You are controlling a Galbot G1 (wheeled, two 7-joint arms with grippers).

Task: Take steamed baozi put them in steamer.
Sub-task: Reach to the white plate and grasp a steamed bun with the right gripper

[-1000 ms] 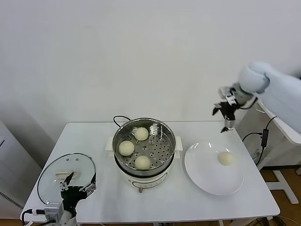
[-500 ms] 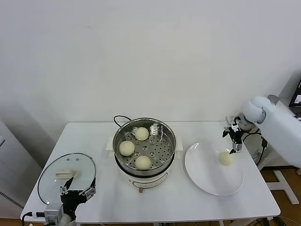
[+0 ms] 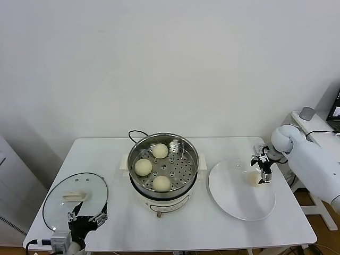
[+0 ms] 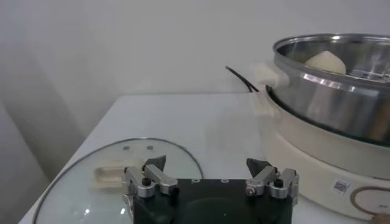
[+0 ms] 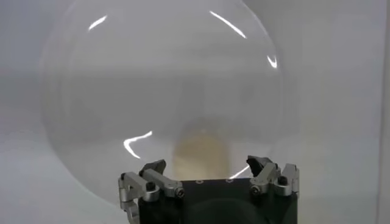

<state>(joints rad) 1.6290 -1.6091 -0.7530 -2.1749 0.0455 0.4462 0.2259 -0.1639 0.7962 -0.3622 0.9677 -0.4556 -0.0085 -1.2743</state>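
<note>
Three steamed baozi (image 3: pixel 142 167) lie on the perforated floor of the shiny steamer (image 3: pixel 178 167) at the table's middle. A fourth baozi (image 3: pixel 253 179) rests on the white plate (image 3: pixel 234 199) to the right. My right gripper (image 3: pixel 261 175) is open and low over that bun. In the right wrist view the bun (image 5: pixel 201 152) sits just ahead of the gripper (image 5: pixel 207 165), between the lines of the two fingers, which do not touch it. My left gripper (image 3: pixel 85 216) waits open at the table's front left corner, holding nothing (image 4: pixel 206 164).
A round glass lid (image 3: pixel 74 194) with a white handle lies flat on the table, front left, just ahead of the left gripper. The pot's black cord (image 3: pixel 135 133) loops behind the steamer. The steamer wall (image 4: pixel 329 91) rises to one side in the left wrist view.
My right gripper dropped from high above the table's right rear down to the bun on the plate, staying open. The left gripper sank slightly toward the front edge.
</note>
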